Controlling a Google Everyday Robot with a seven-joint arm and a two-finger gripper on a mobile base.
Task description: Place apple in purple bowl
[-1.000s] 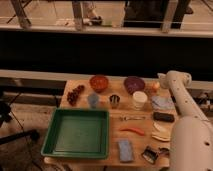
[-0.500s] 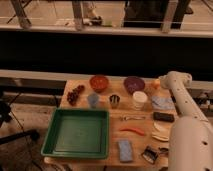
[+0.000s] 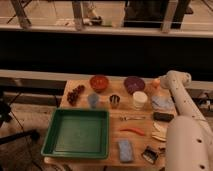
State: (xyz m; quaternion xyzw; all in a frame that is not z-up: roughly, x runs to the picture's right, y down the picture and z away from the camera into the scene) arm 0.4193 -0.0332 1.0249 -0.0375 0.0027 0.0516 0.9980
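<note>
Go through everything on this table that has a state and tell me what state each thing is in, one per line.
apple: on the table by the arm, not in any bowl
purple bowl: upright, nothing in it
orange bowl: upright, nothing seen inside
white cup: upright
green tray: flat, holding nothing
gripper: hidden behind the arm, close to the apple

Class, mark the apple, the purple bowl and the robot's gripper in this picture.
apple [image 3: 156, 82]: camera view, on its visible orange top.
purple bowl [image 3: 134, 84]: camera view, on its inner hollow.
gripper [image 3: 161, 85]: camera view, at the arm's tip beside the apple, mostly hidden.
</note>
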